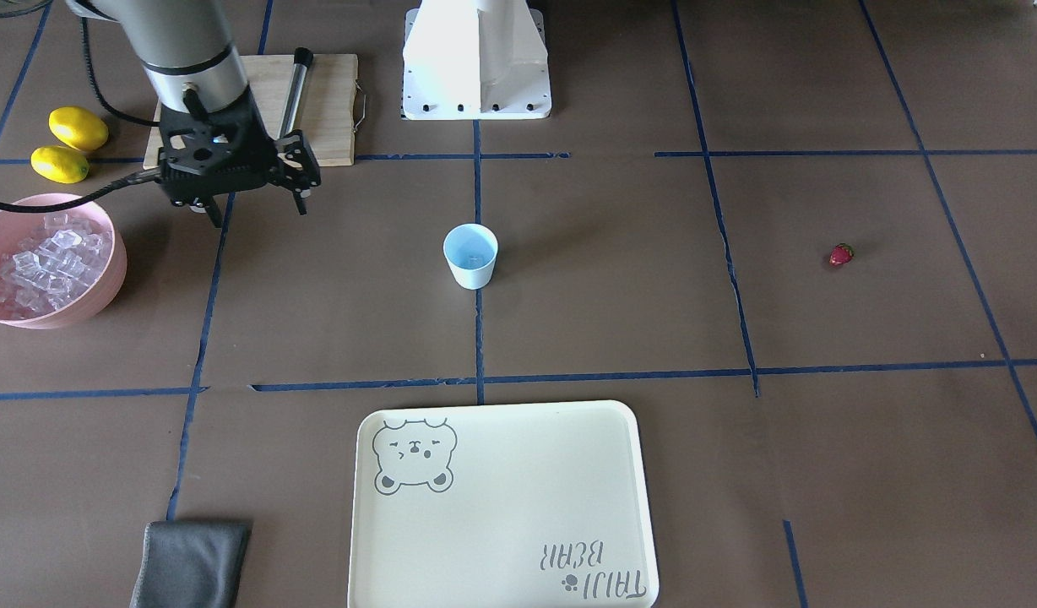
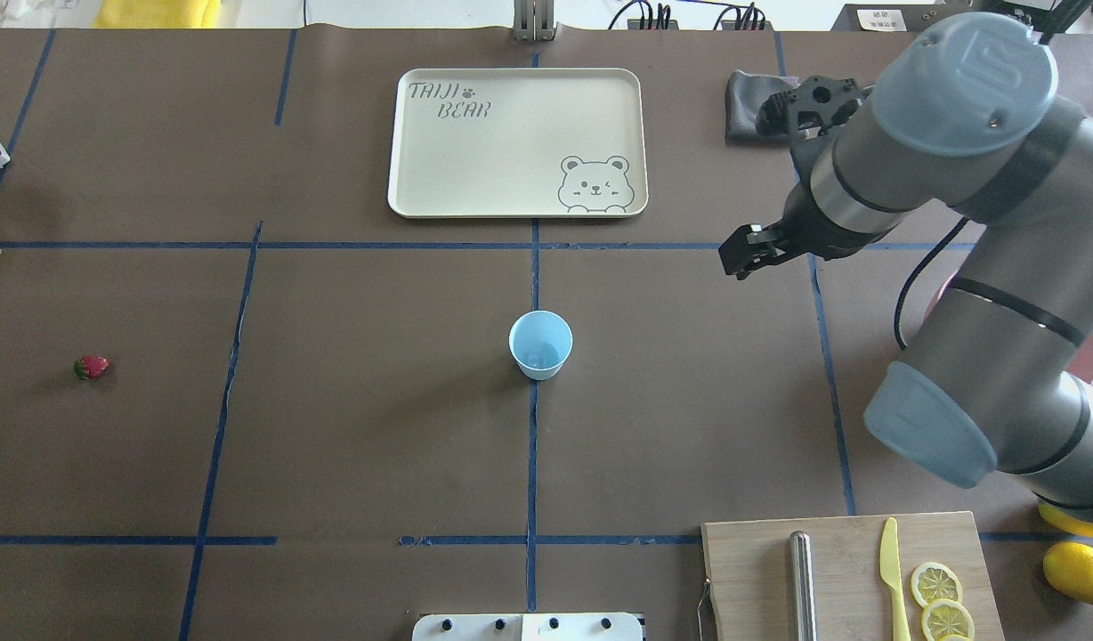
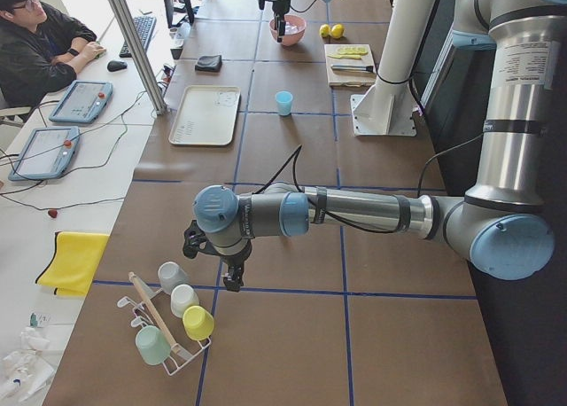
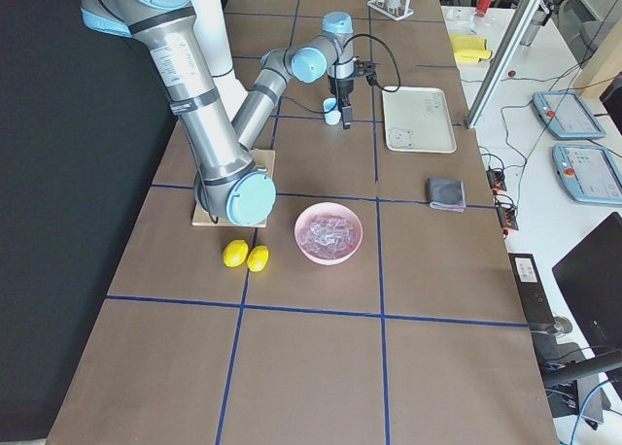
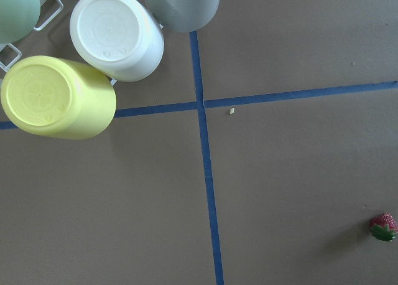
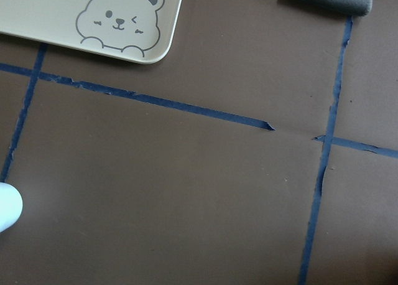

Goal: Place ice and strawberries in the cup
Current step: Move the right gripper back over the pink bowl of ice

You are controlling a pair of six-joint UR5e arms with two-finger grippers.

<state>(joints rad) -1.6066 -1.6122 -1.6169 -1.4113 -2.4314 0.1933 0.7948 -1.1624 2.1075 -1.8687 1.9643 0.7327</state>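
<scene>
Cream bear tray [image 1: 502, 507] lies nearest, light blue cup [image 1: 470, 256] upright beyond. Right gripper [image 1: 258, 213] hangs wide, empty, between cup and pink bowl [image 1: 105, 295] of ice [image 1: 46, 263]. Strawberry [image 1: 840, 254] lies well apart. Left gripper [image 3: 232, 280]: spread cannot be told.

This is a robotics lab: two industrial arms [image 3: 354, 211] flank a white pedestal [image 1: 476, 59] at a brown table [image 1: 611, 279] gridded with blue tape [image 1: 479, 338], while an operator [image 3: 35, 42] sits at a side desk with control tablets [image 3: 81, 100], a keyboard [image 3: 142, 29] and trailing cables.
</scene>
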